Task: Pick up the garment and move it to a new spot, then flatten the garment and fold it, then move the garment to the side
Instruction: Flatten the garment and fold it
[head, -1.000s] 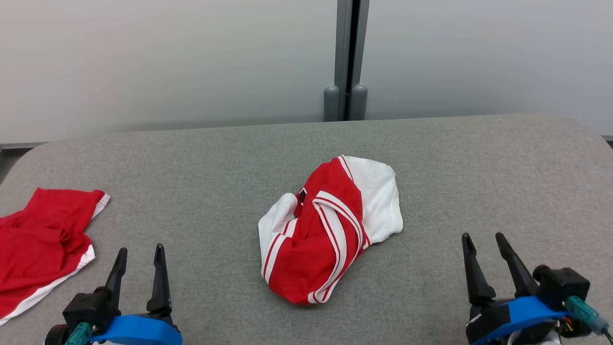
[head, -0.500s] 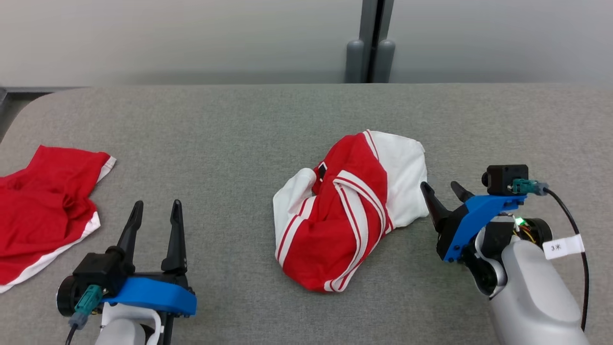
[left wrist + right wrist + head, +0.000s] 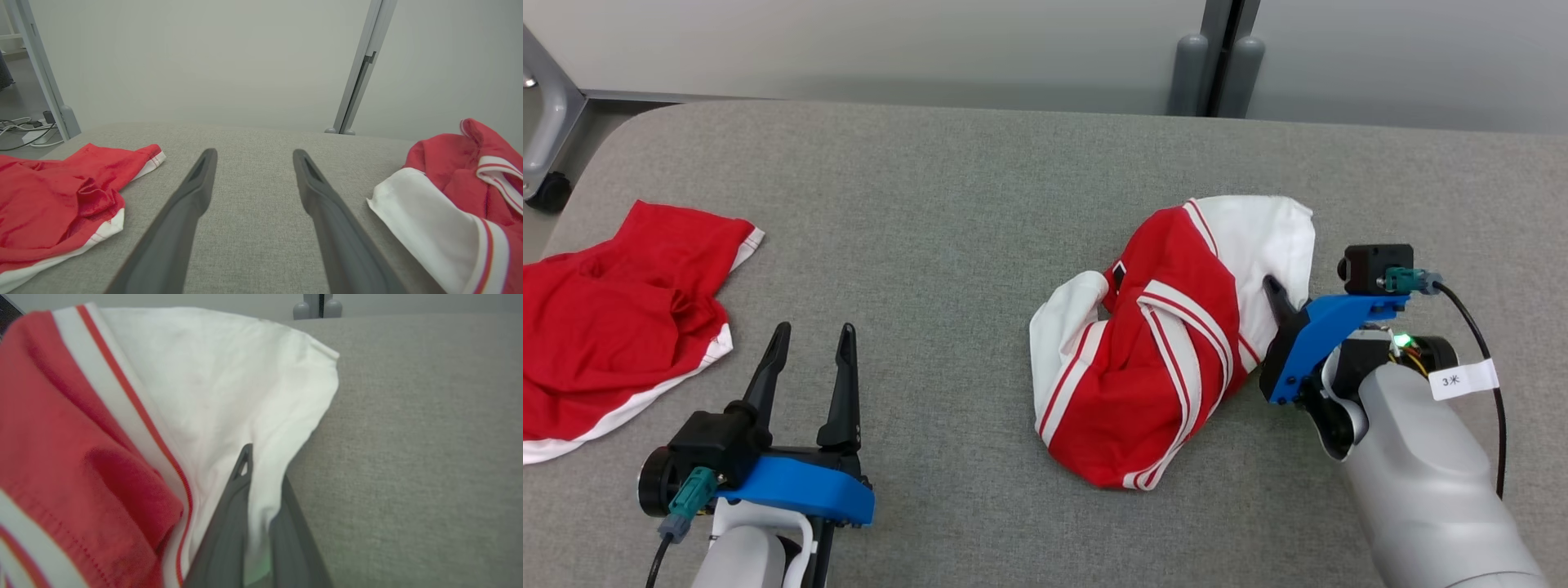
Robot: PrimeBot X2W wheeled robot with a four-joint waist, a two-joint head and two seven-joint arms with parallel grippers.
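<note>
**Grasp at the garment's edge.** The red-and-white garment (image 3: 1168,343) lay crumpled to the right of centre on the grey padded table (image 3: 947,204). The right gripper (image 3: 1272,287) was closed on its white outer edge. In the right wrist view one finger lay over the cloth and the other under it. The low, sideways approach probably served to slip the lower finger beneath the hem, so that a thin edge was pinched rather than a bunched fold. This hold suited lifting the piece to a new spot, and the garment had not yet left the table. The left gripper (image 3: 814,328) stood wide open and empty above bare table, apart from the garment, presumably held clear until flattening needed a second hold. A second red garment (image 3: 613,318) lay well apart at the table's left.
</note>
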